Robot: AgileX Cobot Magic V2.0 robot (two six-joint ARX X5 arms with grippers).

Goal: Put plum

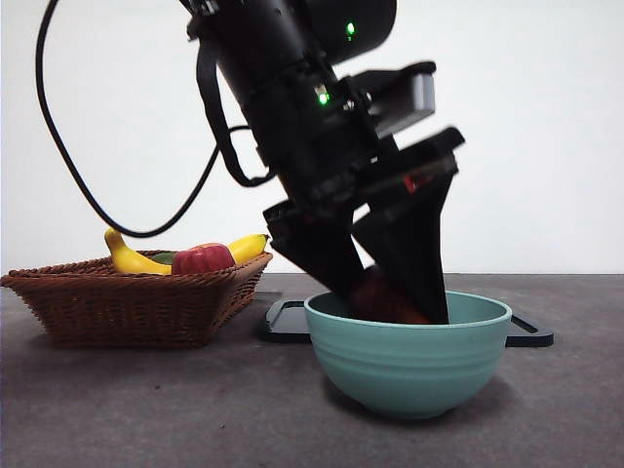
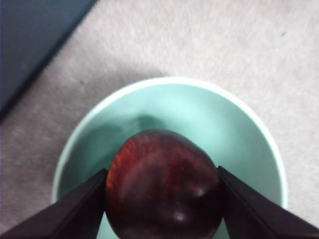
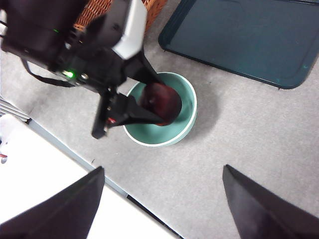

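One smooth, glossy, dark purple-maroon plum [image 2: 162, 184] is in play, clamped between the two black jaws of the left gripper [image 2: 162, 191], one jaw pressed to each side of the fruit. It hangs inside the single pale teal ceramic bowl [image 1: 409, 361], its top a little above the rim; whether it touches the bottom cannot be told. The bowl stands on the grey table [image 1: 146, 409], just in front of one flat dark tray [image 1: 526, 334].

To the side sits one woven brown wicker basket [image 1: 127, 302], holding two yellow bananas [image 1: 132, 258], one red apple [image 1: 203, 258] and a sliver of something green that is too hidden to name.

The front view shows the basket's fruit and the left arm slanting down from above, with only a reddish patch of the plum [image 1: 375, 292] visible between the jaws above the rim. The left wrist view alone shows the plum's whole rounded top and the bowl's pale inner wall [image 2: 199, 114] around it. The right wrist view looks down from high up: bowl [image 3: 187, 107], plum [image 3: 160, 102], left gripper [image 3: 149, 99], tray [image 3: 239, 35] and a corner of the basket [image 3: 154, 7] all together. It also shows the right gripper [image 3: 162, 199] with its jaws wide apart, holding nothing, well above the table.
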